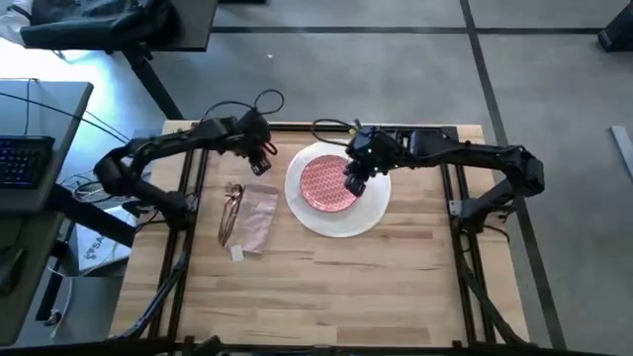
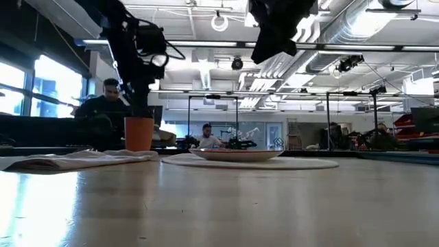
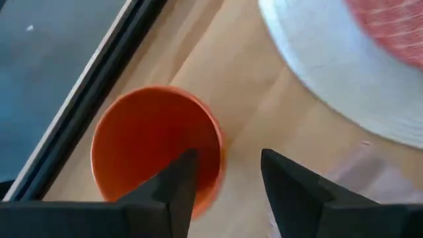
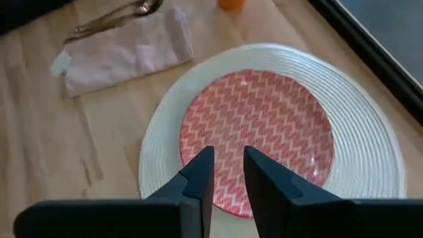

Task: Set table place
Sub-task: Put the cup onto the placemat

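A red-patterned plate [image 1: 321, 183] [image 4: 264, 125] lies in the middle of the large white plate [image 1: 371, 213] [image 4: 370, 132] at the table's far middle. To their left lies the pale pink napkin [image 1: 255, 218] [image 4: 125, 53], with copper cutlery [image 1: 232, 213] [image 4: 112, 20] on its left edge. The orange cup [image 3: 145, 139] [image 2: 139, 134] stands upright near the far rail. My left gripper [image 1: 265, 160] [image 3: 228, 165] is open just above it, one finger over the cup's mouth and one outside. My right gripper [image 1: 354, 185] [image 4: 228, 165] hangs above the red plate, holding nothing, fingers a narrow gap apart.
The black rail [image 3: 79, 106] runs close behind the cup. The table's near half [image 1: 316, 287] is bare wood. A grey desk with a keyboard [image 1: 25, 158] stands off the table's left. People sit in the room behind [image 2: 103, 103].
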{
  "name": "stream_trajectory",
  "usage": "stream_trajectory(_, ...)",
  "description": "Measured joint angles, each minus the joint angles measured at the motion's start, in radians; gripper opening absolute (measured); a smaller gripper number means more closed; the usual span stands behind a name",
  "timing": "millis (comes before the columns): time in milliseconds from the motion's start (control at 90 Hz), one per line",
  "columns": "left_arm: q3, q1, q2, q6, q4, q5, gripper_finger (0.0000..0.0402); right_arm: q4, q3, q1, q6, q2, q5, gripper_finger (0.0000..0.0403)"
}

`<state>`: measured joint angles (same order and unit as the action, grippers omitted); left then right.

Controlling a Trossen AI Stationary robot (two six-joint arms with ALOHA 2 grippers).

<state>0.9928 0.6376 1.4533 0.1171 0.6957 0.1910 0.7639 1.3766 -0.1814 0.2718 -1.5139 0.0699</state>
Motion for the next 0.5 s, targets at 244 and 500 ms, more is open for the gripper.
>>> stream_trajectory(244, 0.0, -0.001, 0.065, 0.006, -0.013, 0.073, 0.0087, 0.019, 0.0, 0.054, 0.023, 0.0, 0.039, 0.0062)
stream_trajectory(500, 0.083, -0.048, 0.066, 0.024, 0.037, 0.074, 0.0004, 0.116, 0.0, 0.11, 0.065, 0.02, 0.05, 0.0062)
